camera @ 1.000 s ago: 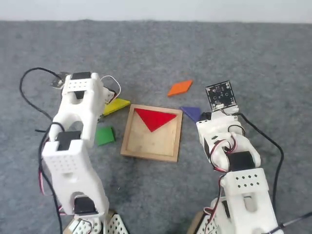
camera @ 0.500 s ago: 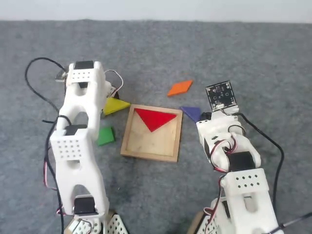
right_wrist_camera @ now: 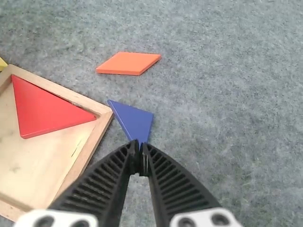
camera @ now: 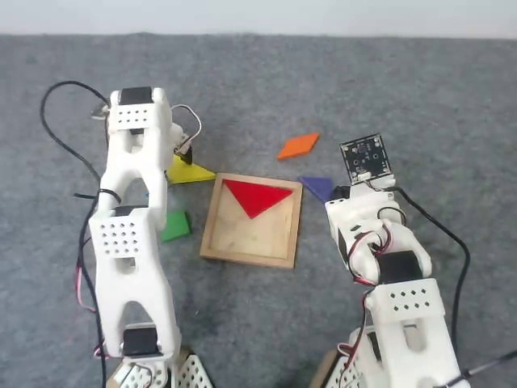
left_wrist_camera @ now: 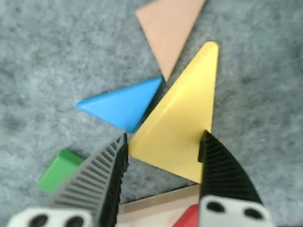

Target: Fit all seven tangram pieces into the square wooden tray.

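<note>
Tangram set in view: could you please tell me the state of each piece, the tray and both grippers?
left gripper: open, over the yellow triangle
right gripper: shut, empty
tray: holds one piece
red triangle: flat in tray
yellow triangle: on carpet, unplaced
light blue triangle: on carpet, unplaced
tan triangle: on carpet, unplaced
green piece: on carpet, unplaced
orange parallelogram: on carpet, unplaced
dark blue triangle: on carpet, unplaced

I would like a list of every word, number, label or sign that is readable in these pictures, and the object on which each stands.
There is no readable text in any view.
The red triangle and the yellow triangle are plain, and the wooden tray carries no print.
The circuit board on the right arm has tiny pale marks, too small to read.
</note>
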Robot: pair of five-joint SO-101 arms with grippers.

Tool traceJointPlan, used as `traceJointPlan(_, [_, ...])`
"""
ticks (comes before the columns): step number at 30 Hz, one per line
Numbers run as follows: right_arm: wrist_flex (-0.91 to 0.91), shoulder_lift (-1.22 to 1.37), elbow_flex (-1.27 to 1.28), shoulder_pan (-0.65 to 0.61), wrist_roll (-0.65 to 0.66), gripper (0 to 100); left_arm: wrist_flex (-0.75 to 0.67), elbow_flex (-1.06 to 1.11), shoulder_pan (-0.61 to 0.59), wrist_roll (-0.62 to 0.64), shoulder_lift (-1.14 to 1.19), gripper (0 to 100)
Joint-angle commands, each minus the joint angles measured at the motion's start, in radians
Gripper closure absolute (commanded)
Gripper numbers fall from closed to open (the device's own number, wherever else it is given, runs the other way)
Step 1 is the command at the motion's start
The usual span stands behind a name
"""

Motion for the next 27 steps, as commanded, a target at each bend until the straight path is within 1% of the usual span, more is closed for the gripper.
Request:
traceJointPlan(1, [-0.025,-0.018,-0.009,-0.008,0.014,99.2,0.040,0.004,0.014,-0.040,0.031,82])
traceJointPlan(5, [-0.025,-0.018,-0.009,-0.008,0.014,99.2,0.040,0.004,0.021,-0.087,0.032,86])
traceJointPlan(15, [-0.025,-0.018,-0.009,-0.008,0.014,99.2,0.040,-0.013,0.028,-0.094,0.020,86])
traceJointPlan(20, [-0.025,-0.018,-0.009,-0.008,0.014,99.2,0.035,-0.019,0.060,-0.164,-0.055,94])
traceJointPlan(25, [-0.025,-0.018,-0.009,-0.008,0.014,99.2,0.014,-0.015,0.083,-0.170,-0.066,95])
traceJointPlan(27, [-0.025,-0.018,-0.009,-0.008,0.014,99.2,0.012,-0.018,0.081,-0.172,-0.071,97])
